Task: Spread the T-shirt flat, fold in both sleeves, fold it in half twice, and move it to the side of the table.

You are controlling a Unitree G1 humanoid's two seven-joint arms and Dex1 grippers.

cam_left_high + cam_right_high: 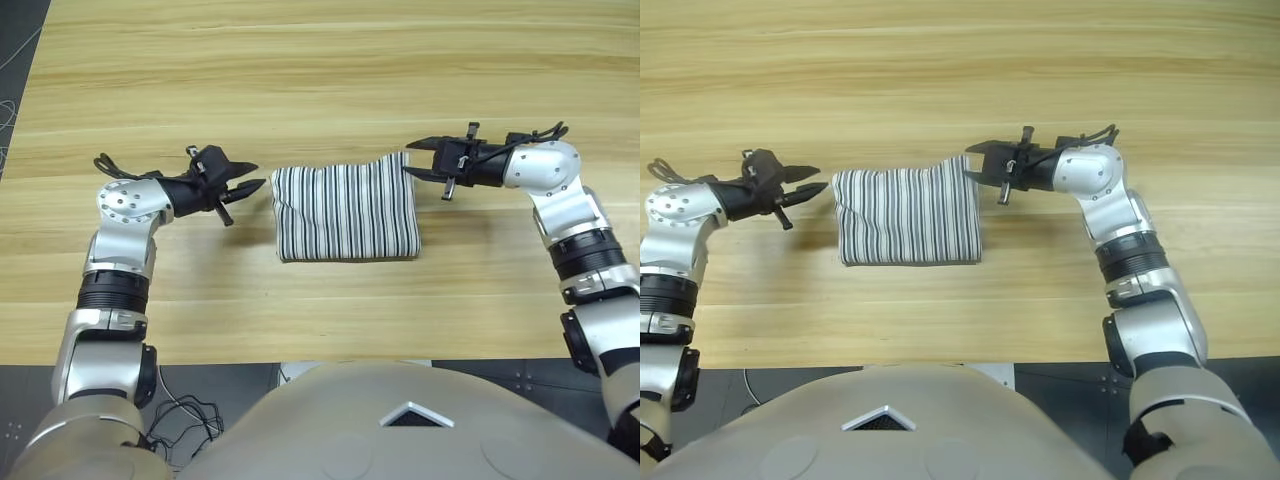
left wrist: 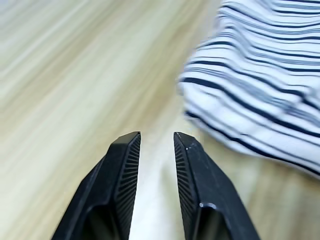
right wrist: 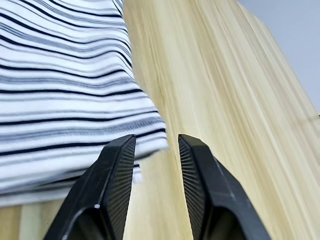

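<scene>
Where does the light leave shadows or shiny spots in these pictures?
Left eye view: the folded T-shirt throws a thin, soft shadow along its near edge onto the table. Left wrist view: the table gleams pale between the open fingers of the left gripper. Right wrist view: a tiny glint sits on the right gripper.

Bright, even overhead light covers the worktop (image 1: 320, 60), a soft, narrow shadow lies along the near edge of the T-shirt (image 1: 345, 212), and the wood grain beyond the left claw (image 2: 156, 136) is blurred.
</scene>
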